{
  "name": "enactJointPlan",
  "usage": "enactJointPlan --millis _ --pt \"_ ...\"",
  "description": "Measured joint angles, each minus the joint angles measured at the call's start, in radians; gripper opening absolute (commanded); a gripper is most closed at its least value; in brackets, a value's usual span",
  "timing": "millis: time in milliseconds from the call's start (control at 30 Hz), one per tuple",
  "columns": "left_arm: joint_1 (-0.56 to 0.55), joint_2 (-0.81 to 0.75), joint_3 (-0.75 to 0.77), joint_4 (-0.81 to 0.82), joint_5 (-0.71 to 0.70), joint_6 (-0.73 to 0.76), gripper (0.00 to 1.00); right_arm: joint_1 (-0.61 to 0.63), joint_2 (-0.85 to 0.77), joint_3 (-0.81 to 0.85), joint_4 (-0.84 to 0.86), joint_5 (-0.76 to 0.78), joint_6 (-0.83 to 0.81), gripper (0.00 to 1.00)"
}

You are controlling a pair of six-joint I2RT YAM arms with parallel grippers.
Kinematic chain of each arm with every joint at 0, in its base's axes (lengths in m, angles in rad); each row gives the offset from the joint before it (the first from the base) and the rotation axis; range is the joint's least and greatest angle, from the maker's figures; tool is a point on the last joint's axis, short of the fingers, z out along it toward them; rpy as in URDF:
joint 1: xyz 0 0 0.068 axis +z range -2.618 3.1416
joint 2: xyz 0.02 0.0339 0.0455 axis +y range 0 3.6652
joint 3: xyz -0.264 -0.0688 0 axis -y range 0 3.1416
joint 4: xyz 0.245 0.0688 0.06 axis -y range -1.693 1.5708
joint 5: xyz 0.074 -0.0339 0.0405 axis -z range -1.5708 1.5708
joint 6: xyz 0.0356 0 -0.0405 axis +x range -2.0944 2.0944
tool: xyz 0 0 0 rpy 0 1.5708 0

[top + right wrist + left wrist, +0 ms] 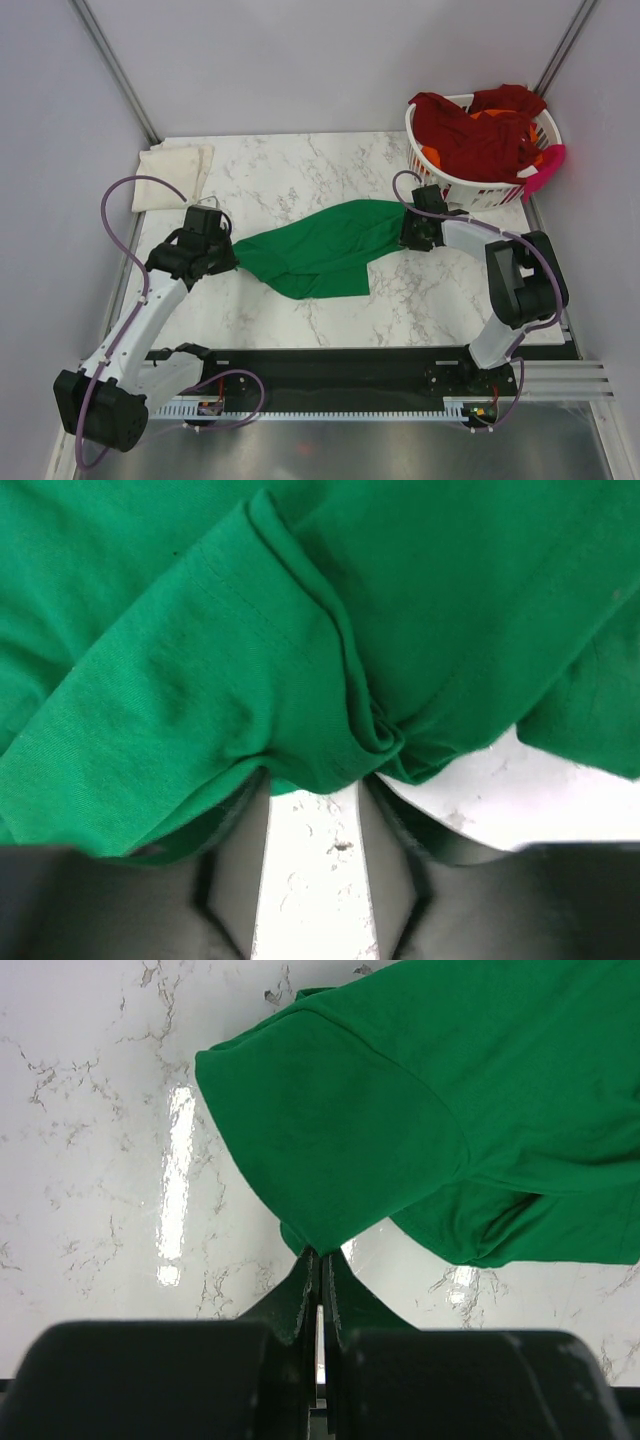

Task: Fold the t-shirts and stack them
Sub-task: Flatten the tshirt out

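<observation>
Your left gripper [320,1258] is clamped on the green shirt [320,250]. Your right gripper [314,780] stands half apart at a bunched fold, and you can't tell whether it holds it. The shirt lies mid-table, unfolded. A cream shirt [172,165] lies folded far-left. Others wait in the basket [470,190].

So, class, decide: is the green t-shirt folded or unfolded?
Unfolded: the green t-shirt lies rumpled in one loose, drawn-out strip across the marble table, with no neat creases.
</observation>
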Motion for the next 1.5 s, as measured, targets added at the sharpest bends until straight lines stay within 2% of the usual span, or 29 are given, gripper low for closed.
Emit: enactJointPlan --millis 33,100,133,200,233,267,533,667,833,967,1100,1200,1333,1500 --pt "0.000 0.000 0.000 0.000 0.000 0.000 0.02 0.000 0.003 0.000 0.006 -0.005 -0.003 0.32" --pt "0.000 0.001 0.000 0.000 0.000 0.000 0.02 -0.003 0.013 0.000 0.021 -0.016 -0.008 0.24" --pt "0.000 0.001 0.000 0.000 0.000 0.000 0.02 -0.004 0.016 0.000 0.029 -0.022 -0.010 0.16" --pt "0.000 0.003 0.000 0.000 0.000 0.000 0.02 -0.005 0.020 0.000 0.040 -0.038 -0.010 0.09" --pt "0.000 0.003 0.000 0.000 0.000 0.000 0.02 -0.005 0.023 0.000 0.042 -0.042 -0.009 0.02" --pt "0.000 0.004 0.000 0.000 0.000 0.000 0.02 -0.005 0.025 0.000 0.043 -0.048 -0.012 0.00" --pt "0.000 -0.015 0.000 0.000 0.018 0.005 0.02 -0.006 -0.023 0.003 0.003 -0.080 -0.013 0.00" --pt "0.000 -0.155 0.037 -0.031 0.037 0.026 0.02 -0.009 -0.157 0.082 -0.126 -0.102 -0.029 0.00" --pt "0.000 -0.275 0.358 -0.096 0.054 0.079 0.02 -0.010 -0.401 0.332 -0.285 -0.139 -0.048 0.00" --pt "0.000 -0.325 0.629 -0.090 0.111 0.158 0.02 -0.012 -0.574 0.564 -0.362 -0.261 -0.077 0.00" --pt "0.000 -0.361 0.877 -0.093 0.211 0.234 0.02 -0.010 -0.724 0.720 -0.423 -0.387 -0.119 0.00" --pt "0.000 -0.367 1.026 -0.085 0.263 0.265 0.02 -0.001 -0.835 0.776 -0.443 -0.431 -0.134 0.00" --pt "0.000 -0.380 1.114 -0.063 0.295 0.281 0.02 0.003 -0.949 0.811 -0.426 -0.449 -0.133 0.00" --pt "0.000 -0.359 1.136 -0.044 0.274 0.290 0.02 0.003 -0.921 0.845 -0.388 -0.441 -0.122 0.00"
